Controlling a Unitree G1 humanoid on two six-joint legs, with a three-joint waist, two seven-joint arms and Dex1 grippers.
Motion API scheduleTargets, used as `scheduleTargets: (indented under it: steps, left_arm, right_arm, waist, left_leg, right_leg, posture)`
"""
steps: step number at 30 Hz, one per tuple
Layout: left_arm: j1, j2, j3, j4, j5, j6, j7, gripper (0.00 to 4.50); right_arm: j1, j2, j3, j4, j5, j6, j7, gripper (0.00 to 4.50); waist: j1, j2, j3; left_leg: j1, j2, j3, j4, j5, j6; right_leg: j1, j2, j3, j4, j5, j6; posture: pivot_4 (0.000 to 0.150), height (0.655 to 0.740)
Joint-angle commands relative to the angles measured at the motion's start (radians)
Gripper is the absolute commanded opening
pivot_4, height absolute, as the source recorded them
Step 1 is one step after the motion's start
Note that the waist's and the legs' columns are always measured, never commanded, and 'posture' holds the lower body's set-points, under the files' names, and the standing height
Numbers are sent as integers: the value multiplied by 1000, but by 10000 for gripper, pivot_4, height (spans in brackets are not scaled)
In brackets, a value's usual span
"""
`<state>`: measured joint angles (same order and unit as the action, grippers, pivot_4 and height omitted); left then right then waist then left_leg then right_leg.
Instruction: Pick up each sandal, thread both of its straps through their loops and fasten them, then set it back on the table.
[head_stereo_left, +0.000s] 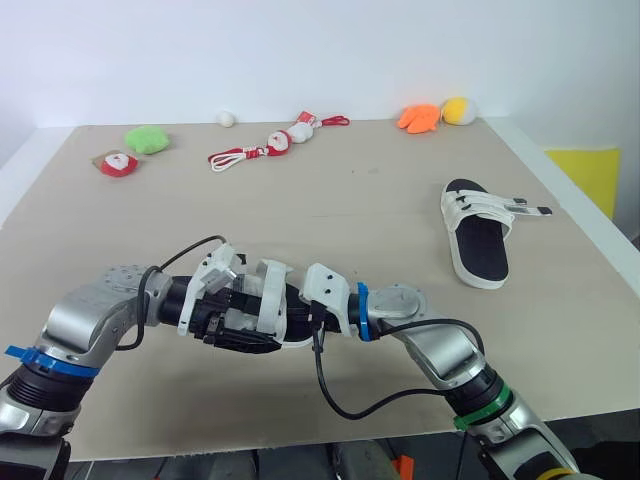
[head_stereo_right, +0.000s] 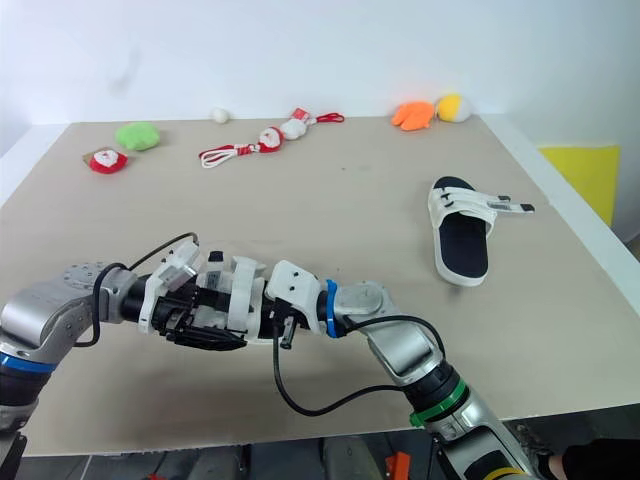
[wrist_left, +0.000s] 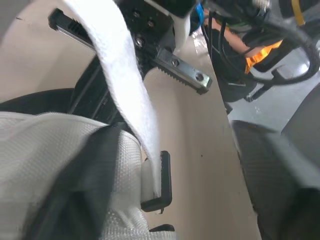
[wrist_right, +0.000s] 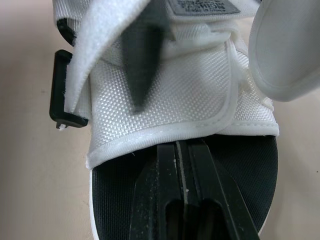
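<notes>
While both arms meet near the front edge of the table (head_stereo_left: 350, 200), one sandal (head_stereo_left: 268, 300) sits between them, white fabric upper over a black footbed. A loose white strap (wrist_left: 125, 85) runs down to a black plastic loop (wrist_left: 159, 182) at the side of the upper. A grey label (wrist_right: 202, 6) is sewn on top of the upper; its printing is too small to read.

The right gripper (wrist_right: 176, 150) has its two black fingers (wrist_right: 155, 200) pressed together with nothing visible between them. They lie along the footbed, with their tips at the edge of the white upper. The left gripper (head_stereo_left: 215, 315) is against the other end of the sandal; it is not clamped on the sandal.

The second sandal (head_stereo_left: 476, 235) lies flat on the right side of the table, well apart from the arms, with two strap ends (head_stereo_left: 525, 209) sticking out to the side.

Along the far edge of the table lie:
- a green soft toy (head_stereo_left: 147, 139)
- a red and white toy (head_stereo_left: 117, 163)
- a small white ball (head_stereo_left: 226, 118)
- a red and white figure on a red cord (head_stereo_left: 270, 145)
- an orange toy (head_stereo_left: 419, 117)
- a yellow toy (head_stereo_left: 459, 110), touching the orange one
</notes>
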<state>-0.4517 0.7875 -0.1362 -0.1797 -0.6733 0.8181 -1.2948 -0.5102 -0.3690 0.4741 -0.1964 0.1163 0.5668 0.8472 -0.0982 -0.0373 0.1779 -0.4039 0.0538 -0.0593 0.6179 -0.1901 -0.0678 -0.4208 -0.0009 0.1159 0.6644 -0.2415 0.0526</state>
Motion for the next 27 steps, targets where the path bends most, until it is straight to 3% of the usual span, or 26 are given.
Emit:
scheduleTargets:
  steps: [1, 7, 8, 12, 16, 18, 19, 27]
  left_arm:
    - [-42, -34, 50, 41, -34, 48, 51, 44707]
    - [-122, -100, 97, 110, -77, 117, 121, 44707]
    - [-125, -101, 93, 114, -73, 116, 122, 39486]
    - [-128, -97, 81, 114, -69, 117, 108, 29083]
    - [-130, -94, 78, 110, -69, 118, 102, 11349]
    - [-121, -78, 65, 98, -55, 106, 88, 8135]
    - [-116, -71, 59, 92, -49, 101, 81, 1843]
    - [-49, -1, -14, 33, 31, 17, 15, 514]
  right_arm:
    - [18, -10, 28, 31, -24, 27, -2, 0]
    - [13, -5, 29, 36, -26, 26, -4, 0]
    - [13, -4, 29, 37, -27, 25, -4, 0]
    - [13, -4, 27, 40, -28, 23, -6, 0]
    - [12, -2, 26, 42, -29, 20, -7, 0]
    - [11, -3, 26, 43, -29, 19, -7, 0]
    - [11, -3, 25, 43, -29, 19, -7, 0]
    - [13, -4, 25, 43, -29, 18, -5, 0]
  waist:
    - [0, 0, 0]
    - [0, 0, 0]
    - [-1, 0, 0]
    - [-1, 0, 0]
    - [-1, 0, 0]
    - [-1, 0, 0]
    - [-1, 0, 0]
    - [-2, 0, 0]
  left_leg:
    - [0, 0, 0, 0, 0, 0]
    - [0, 0, -1, 0, 0, 0]
    - [-1, 0, -1, 0, 0, 0]
    - [-1, 0, -1, -1, 0, 0]
    - [-1, 0, -1, -1, 0, 0]
    - [-1, 0, -1, -1, 0, 0]
    - [-1, 0, -1, -1, 0, 0]
    - [-1, 0, -1, -1, 0, 0]
  right_leg:
    - [0, 0, 0, 0, 0, 0]
    - [0, 0, 0, 0, 1, 1]
    - [0, 0, 0, 0, 0, 1]
    - [-1, 1, 0, 0, 0, 1]
    - [0, 1, 0, 0, 1, 1]
    - [0, 1, 0, 0, 1, 1]
    - [-1, 1, 0, 0, 0, 1]
    - [-1, 1, 0, 0, 0, 1]
  posture:
    - [1500, 7400]
    - [1500, 7400]
    - [1500, 7400]
    - [1500, 7400]
    - [1500, 7400]
    - [1500, 7400]
    - [1500, 7400]
    - [1500, 7400]
